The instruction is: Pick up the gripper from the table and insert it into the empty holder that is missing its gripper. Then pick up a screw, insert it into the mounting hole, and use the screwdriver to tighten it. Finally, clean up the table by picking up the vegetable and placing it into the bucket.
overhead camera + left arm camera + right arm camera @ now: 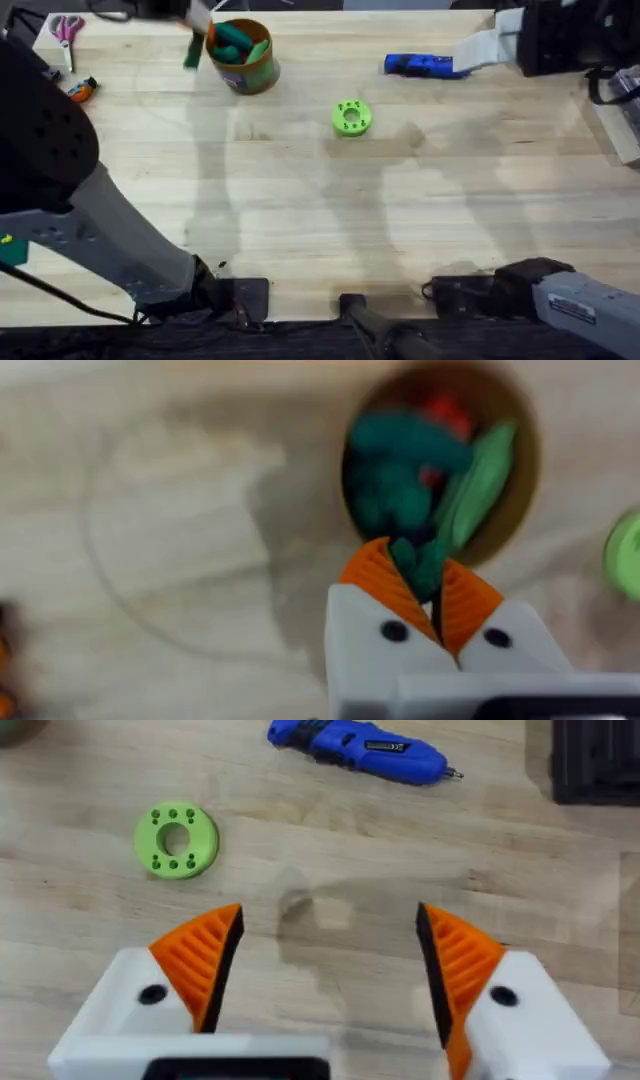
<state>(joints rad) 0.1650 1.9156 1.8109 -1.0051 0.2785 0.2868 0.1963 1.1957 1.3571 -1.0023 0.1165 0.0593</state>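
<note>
My left gripper (425,575) is shut on the dark green vegetable (420,560) and hangs over the open mouth of the mustard-brown bucket (530,470). From overhead, the left gripper (195,35) and the vegetable (190,57) sit at the left rim of the bucket (250,72), which holds other green toys. My right gripper (325,970) is open and empty above bare table. Beyond it lies the blue screwdriver (360,750) (425,66). A white finger (485,48) juts from my black-and-white right arm at the far right. The loose gripper piece and the screw are out of view.
A lime-green ring (350,117) (175,840) lies mid-table. Scissors (67,28) and an orange-and-black tool (82,90) rest at the far left. Part of my right arm (560,295) lies low along the near right edge.
</note>
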